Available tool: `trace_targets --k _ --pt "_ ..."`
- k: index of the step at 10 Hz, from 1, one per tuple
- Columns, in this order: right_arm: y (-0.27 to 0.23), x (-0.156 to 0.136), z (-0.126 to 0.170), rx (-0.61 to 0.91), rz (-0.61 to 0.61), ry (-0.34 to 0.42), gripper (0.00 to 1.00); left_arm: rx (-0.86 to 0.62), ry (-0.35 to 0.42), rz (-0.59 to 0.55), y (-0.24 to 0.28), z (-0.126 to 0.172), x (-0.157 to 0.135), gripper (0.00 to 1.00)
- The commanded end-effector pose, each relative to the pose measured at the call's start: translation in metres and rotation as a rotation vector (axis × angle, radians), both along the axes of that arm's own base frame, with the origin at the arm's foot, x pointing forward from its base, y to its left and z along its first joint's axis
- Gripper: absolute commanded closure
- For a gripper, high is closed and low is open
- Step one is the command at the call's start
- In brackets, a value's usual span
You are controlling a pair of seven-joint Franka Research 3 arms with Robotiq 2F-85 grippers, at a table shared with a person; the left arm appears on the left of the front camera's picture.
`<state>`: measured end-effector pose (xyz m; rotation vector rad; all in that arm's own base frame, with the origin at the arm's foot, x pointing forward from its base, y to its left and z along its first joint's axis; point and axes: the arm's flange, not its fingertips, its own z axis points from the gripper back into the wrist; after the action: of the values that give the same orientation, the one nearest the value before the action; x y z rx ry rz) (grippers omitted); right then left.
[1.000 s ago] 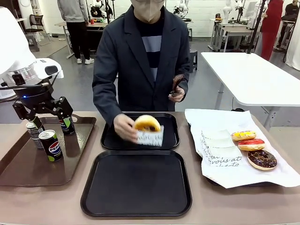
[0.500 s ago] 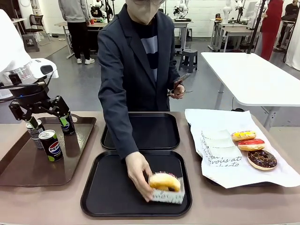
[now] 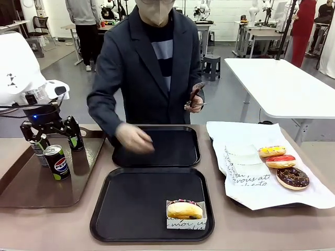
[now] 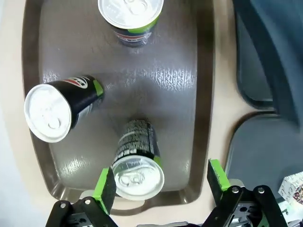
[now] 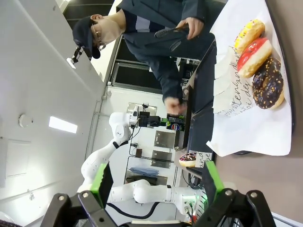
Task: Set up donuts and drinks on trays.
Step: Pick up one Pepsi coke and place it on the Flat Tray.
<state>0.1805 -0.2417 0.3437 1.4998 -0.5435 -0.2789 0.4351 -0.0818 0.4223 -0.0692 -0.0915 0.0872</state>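
In the front view, the left gripper [image 3: 55, 138] is seen spread open, low over the brown tray [image 3: 21, 193] at the left of the tabletop [image 3: 220, 235]. It is set among Pepsi cans, with the front can [image 3: 56, 162] standing just nearside of it. A sleeved donut [image 3: 184, 210] is placed in the near right corner of the near black tray [image 3: 131, 204]. The far black tray [image 3: 172, 149] is overhung by the person's hand [image 3: 132, 137], and tongs [image 3: 194, 97] are held in the other hand. On the white paper [image 3: 246, 172] at the right, a yellow donut [image 3: 272, 151], a red donut [image 3: 280, 161] and a chocolate donut [image 3: 292, 178] are lined up.

In the left wrist view, an upright can [image 4: 137, 170] is framed between the released fingers. It is close beside one green pad and apart from the other, and nothing is grasped. Two more cans are seen farther along the brown tray.

In the right wrist view, the right gripper [image 5: 157, 182] is shown released, with nothing between its fingers. The three iced donuts are seen well apart from it on the paper.
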Motion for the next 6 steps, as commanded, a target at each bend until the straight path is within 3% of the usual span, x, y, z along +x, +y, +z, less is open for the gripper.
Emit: trace_targets --k 1,6 --pt "0.0017 0.002 -0.0003 0.008 -0.014 -0.031 0.0 0.059 -0.005 0.017 -0.0027 -0.0012 0.0097 0.0" --pt "0.0017 0.002 -0.0003 0.008 -0.014 -0.031 0.0 0.086 -0.016 0.007 -0.0014 0.0061 0.0024 0.0"
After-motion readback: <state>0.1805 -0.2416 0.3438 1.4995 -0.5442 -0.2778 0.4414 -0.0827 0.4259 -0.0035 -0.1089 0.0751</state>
